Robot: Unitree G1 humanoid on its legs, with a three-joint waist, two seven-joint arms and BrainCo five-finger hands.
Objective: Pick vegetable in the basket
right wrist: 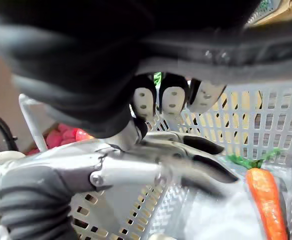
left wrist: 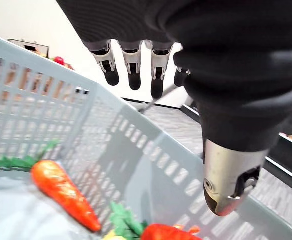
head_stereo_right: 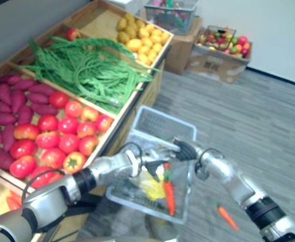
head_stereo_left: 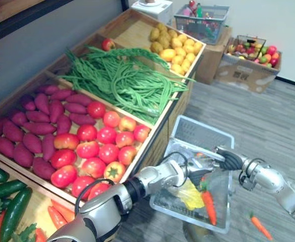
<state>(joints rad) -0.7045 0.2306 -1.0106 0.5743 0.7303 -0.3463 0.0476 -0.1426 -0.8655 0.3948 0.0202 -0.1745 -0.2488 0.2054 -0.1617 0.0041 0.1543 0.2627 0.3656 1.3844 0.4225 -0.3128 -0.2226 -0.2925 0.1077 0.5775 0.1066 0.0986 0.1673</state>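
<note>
L hand [right wrist: 131,170] held over basket [head_stereo_left: 200,123] mid, fingers [left wrist: 132,67] straight & apart, nothing gripped | R hand [head_stereo_left: 227,159] met at R edge, fingers closed | carrot [head_stereo_left: 209,204] laid by near-R corner, yellow veg [head_stereo_left: 190,194] beside | 2nd carrot [head_stereo_left: 260,227] on floor [head_stereo_left: 268,131] off R edge

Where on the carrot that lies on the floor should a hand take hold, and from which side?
I would grip the carrot at its thick orange part just below the green top, coming straight down from above. It lies flat on the floor, apart from the basket, and narrows to a thin tip that gives little hold.
</note>
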